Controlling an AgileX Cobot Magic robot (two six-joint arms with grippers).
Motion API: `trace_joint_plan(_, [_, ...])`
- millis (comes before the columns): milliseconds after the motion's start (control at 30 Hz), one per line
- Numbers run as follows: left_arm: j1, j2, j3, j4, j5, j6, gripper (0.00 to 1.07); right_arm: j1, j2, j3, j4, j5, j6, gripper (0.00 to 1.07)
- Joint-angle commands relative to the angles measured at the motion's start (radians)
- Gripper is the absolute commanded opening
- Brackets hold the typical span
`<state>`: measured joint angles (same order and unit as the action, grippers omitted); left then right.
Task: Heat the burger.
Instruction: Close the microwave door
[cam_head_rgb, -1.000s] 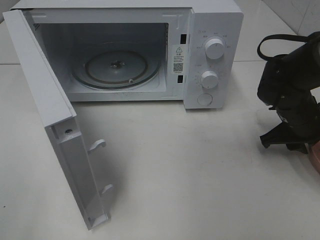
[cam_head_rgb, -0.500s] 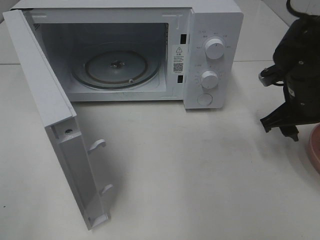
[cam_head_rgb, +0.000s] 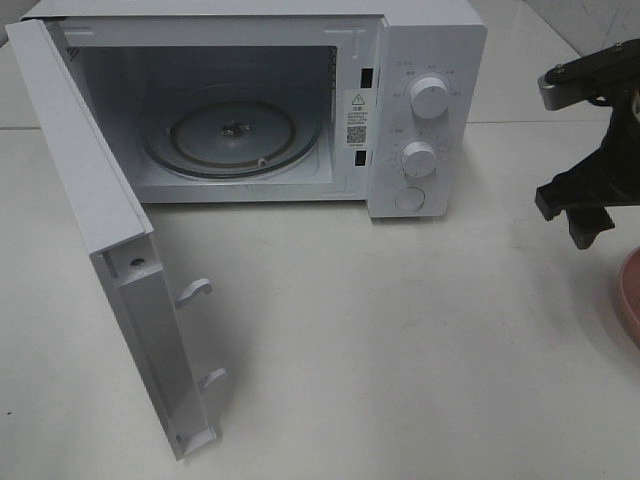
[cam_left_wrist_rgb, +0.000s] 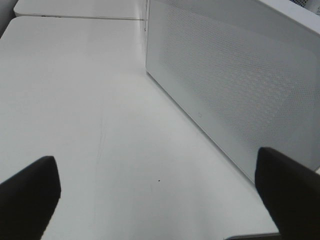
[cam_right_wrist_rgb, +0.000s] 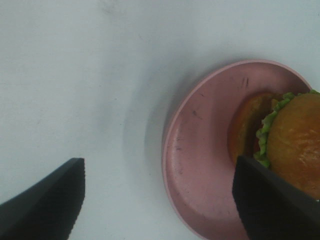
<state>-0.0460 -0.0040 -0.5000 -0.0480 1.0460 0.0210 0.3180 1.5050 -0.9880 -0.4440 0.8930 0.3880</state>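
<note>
The burger (cam_right_wrist_rgb: 295, 142), a golden-brown bun with green lettuce, sits on a round pink plate (cam_right_wrist_rgb: 200, 165) in the right wrist view. My right gripper (cam_right_wrist_rgb: 160, 205) is open and empty above the plate, with the burger near one finger (cam_right_wrist_rgb: 270, 200). In the high view only the plate's rim (cam_head_rgb: 630, 295) shows at the right edge; the burger is out of frame there, and the right gripper (cam_head_rgb: 577, 215) hovers above and behind the rim. My left gripper (cam_left_wrist_rgb: 160, 200) is open and empty beside the microwave's open door.
The white microwave (cam_head_rgb: 425, 110) stands at the back with its door (cam_head_rgb: 110, 250) swung wide open to the left. Its glass turntable (cam_head_rgb: 232, 135) is bare. The white table (cam_head_rgb: 400, 340) lies in front of it.
My right arm has lifted and moved back and to the right, uncovering more of the pink plate's rim. The microwave and door have not moved.
</note>
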Motion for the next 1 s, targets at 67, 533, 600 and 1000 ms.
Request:
trace_joint_plan(67, [0.002, -0.02, 0.003, -0.006, -0.009, -0.001, 0.98, 0.001, -0.094, -0.003, 0.134, 0.008, -0.105, 0.78])
trace_joint_plan(533, [0.002, -0.02, 0.003, -0.006, -0.009, -0.001, 0.98, 0.001, -0.25, -0.003, 0.358, 0.056, -0.252, 0.76])
trace_joint_plan(600, [0.002, -0.02, 0.003, -0.006, -0.009, -0.001, 0.98, 0.001, -0.281, 0.001, 0.392, 0.068, -0.276, 0.76])
trace_joint_plan(1000, [0.002, -0.02, 0.003, -0.006, -0.009, -0.001, 0.98, 0.001, -0.551, 0.19, 0.412, -0.004, -0.3, 0.76])
